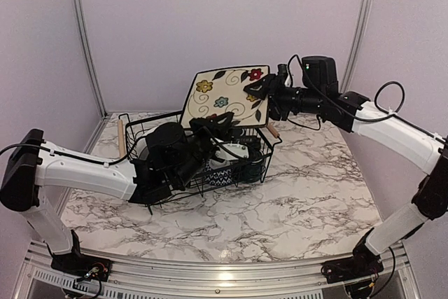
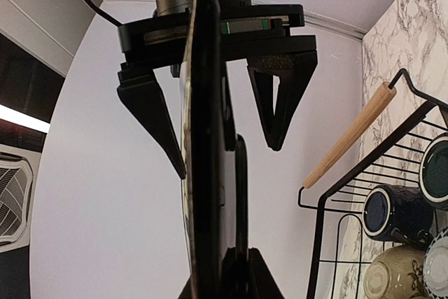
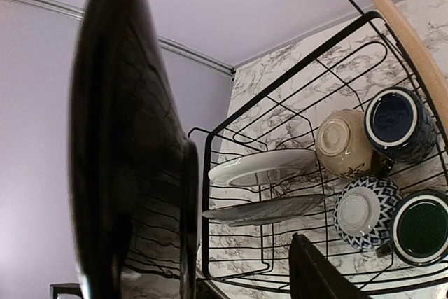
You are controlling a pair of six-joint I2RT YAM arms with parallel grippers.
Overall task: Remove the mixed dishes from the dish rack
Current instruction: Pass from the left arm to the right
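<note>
The square floral plate (image 1: pixel 222 96) is held upright above the dish rack (image 1: pixel 140 120). My left gripper (image 1: pixel 213 122) is shut on its lower edge; in the left wrist view (image 2: pixel 234 271) the plate (image 2: pixel 203 138) shows edge-on. My right gripper (image 1: pixel 257 92) is open, its fingers straddling the plate's right edge (image 2: pixel 227 159) without touching it. In the right wrist view the plate (image 3: pixel 119 159) fills the left, with one finger (image 3: pixel 315 274) apart from it. The rack (image 3: pixel 217 194) holds two round plates (image 3: pixel 259 167), a cream bowl (image 3: pixel 343 141), a blue-patterned bowl (image 3: pixel 360 211) and two dark mugs (image 3: pixel 395 120).
The rack has wooden bar handles at its left (image 1: pixel 120 138) and right (image 1: pixel 274 131) ends. It stands on the marble tabletop (image 1: pixel 308 187), near the back wall. My left arm (image 1: pixel 84 173) reaches over the rack's front.
</note>
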